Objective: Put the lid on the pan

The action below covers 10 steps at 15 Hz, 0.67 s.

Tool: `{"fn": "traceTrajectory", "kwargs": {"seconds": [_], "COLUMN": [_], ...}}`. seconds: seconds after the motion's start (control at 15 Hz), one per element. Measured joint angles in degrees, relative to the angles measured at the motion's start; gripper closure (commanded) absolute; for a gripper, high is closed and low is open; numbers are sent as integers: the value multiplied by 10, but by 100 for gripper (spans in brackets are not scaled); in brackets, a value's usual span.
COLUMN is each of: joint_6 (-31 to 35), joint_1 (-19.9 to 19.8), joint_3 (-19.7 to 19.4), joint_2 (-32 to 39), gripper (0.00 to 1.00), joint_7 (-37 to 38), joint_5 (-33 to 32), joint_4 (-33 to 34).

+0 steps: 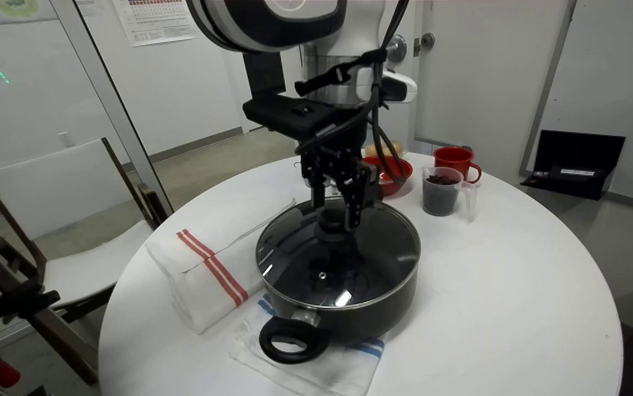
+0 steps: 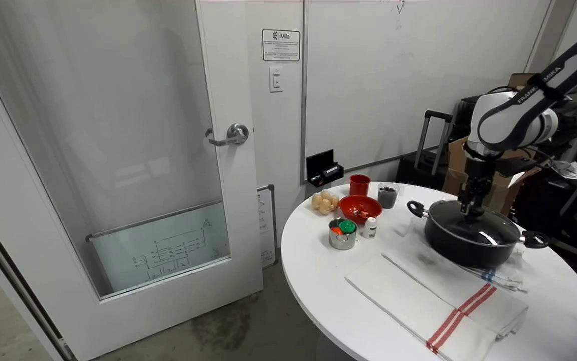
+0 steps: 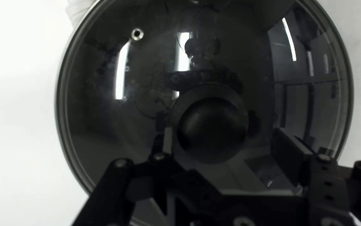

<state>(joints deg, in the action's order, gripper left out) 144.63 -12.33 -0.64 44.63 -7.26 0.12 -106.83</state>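
The clear glass lid [image 1: 294,264] with its thin metal rim lies level on top of the black pan [image 1: 374,319]; the same lid [image 2: 494,228] and pan [image 2: 456,245] show in an exterior view. In the wrist view the lid [image 3: 120,119] fills most of the picture, with its dark round knob [image 3: 211,125] near the middle. My gripper [image 1: 337,206] is open, low over the lid, with its fingers on either side of the knob. In the wrist view the gripper [image 3: 228,144] has one finger close to the knob and a gap at the other. The pan's inside is covered by the lid.
A red-striped cloth [image 1: 214,275] lies beside the pan, and a blue-striped cloth [image 1: 343,366] lies under it. A red bowl [image 2: 353,208], red mug [image 2: 359,185], measuring cup [image 2: 387,196], metal cup [image 2: 342,239] and white bottle [image 2: 370,228] stand farther off on the round table.
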Motion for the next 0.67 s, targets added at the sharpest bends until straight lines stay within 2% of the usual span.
{"fn": "traceTrajectory", "kwargs": {"seconds": [0.67], "joint_6": [0], "joint_1": [0], "joint_3": [5], "joint_2": [-6], "gripper": [0], "joint_7": [0], "joint_5": [4], "joint_4": [4]}}
